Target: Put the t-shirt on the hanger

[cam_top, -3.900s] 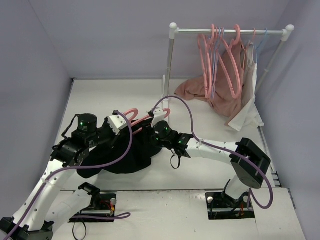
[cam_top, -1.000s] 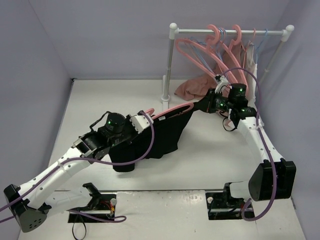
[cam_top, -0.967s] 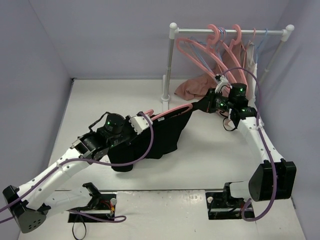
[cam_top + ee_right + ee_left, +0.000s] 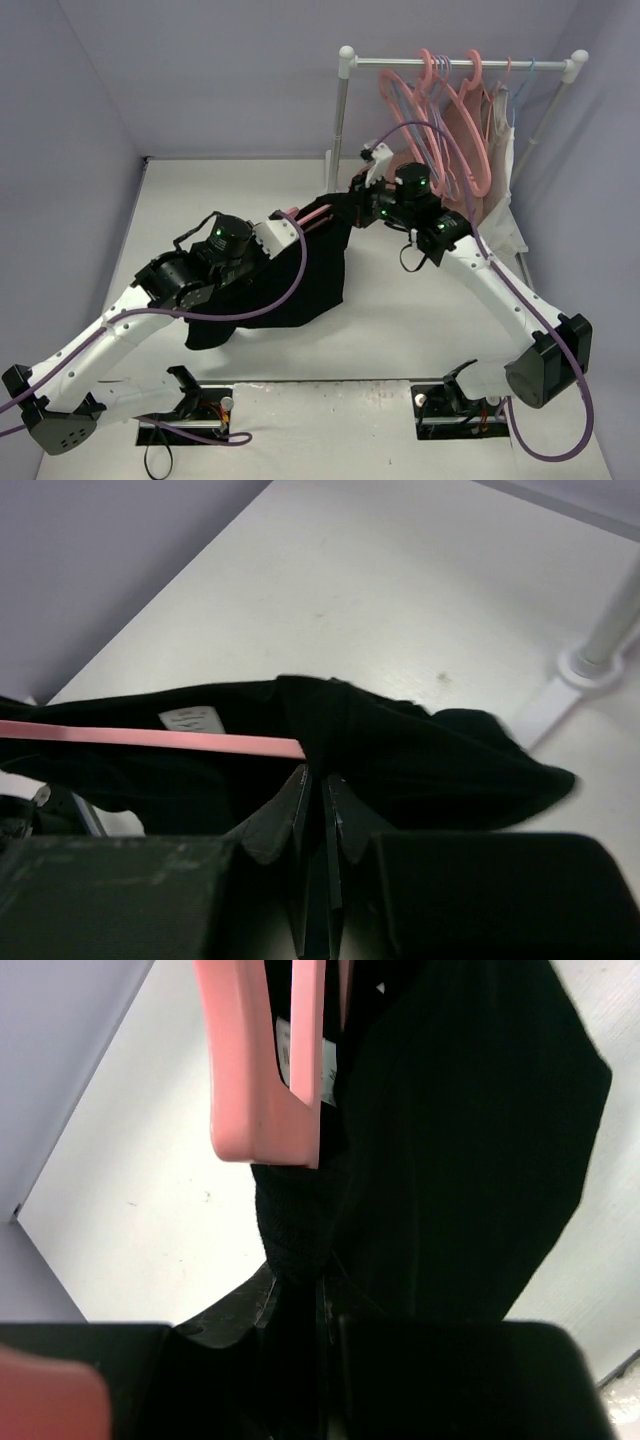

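The black t-shirt (image 4: 300,285) hangs stretched between my two grippers above the table, its lower part drooping to the surface. A thick pink hanger (image 4: 312,212) sits inside its top edge. My left gripper (image 4: 284,226) is shut on a bunched fold of the shirt (image 4: 470,1140) just below the hanger's pink end (image 4: 260,1070). My right gripper (image 4: 353,205) is shut on the shirt's other upper edge (image 4: 420,750), right where the pink hanger arm (image 4: 150,737) ends. A white label (image 4: 190,720) shows inside the fabric.
A white clothes rack (image 4: 460,62) stands at the back right, its post (image 4: 338,130) close behind my right gripper. On it hang several pink hangers (image 4: 440,110), a dusty-pink garment (image 4: 462,130) and a white garment (image 4: 503,170). The rack's foot (image 4: 600,650) shows in the right wrist view.
My right gripper has swung left, away from the rack, carrying its end of the shirt toward the left gripper. The shirt now hangs narrower and deeper between them.
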`<state>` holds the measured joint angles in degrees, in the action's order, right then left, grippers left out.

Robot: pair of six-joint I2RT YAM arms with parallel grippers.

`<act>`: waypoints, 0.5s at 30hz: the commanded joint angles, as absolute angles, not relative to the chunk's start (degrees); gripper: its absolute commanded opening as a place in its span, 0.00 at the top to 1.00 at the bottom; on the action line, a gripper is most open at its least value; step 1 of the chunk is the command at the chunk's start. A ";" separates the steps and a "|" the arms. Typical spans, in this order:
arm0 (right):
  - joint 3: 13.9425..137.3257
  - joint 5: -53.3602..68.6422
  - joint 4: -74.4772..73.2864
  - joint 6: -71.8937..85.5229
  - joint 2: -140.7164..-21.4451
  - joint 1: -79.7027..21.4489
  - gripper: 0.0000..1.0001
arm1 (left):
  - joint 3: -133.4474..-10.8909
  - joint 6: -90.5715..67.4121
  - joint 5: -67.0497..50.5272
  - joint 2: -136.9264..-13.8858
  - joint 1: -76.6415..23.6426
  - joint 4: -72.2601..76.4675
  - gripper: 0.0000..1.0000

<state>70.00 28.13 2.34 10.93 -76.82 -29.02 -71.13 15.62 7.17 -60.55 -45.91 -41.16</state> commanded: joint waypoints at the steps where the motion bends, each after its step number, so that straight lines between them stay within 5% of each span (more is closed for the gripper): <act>1: 74.79 24.00 7.47 9.58 -78.31 -34.71 0.96 | -72.69 13.80 3.26 -59.06 -45.79 -36.90 1.00; 15: 72.43 22.85 7.19 5.70 -77.48 -45.69 0.89 | -65.56 12.23 0.95 -53.64 -44.21 -27.86 1.00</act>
<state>73.42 23.91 2.62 8.07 -79.81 -44.47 -63.99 13.22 1.49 -56.61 -45.15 -35.82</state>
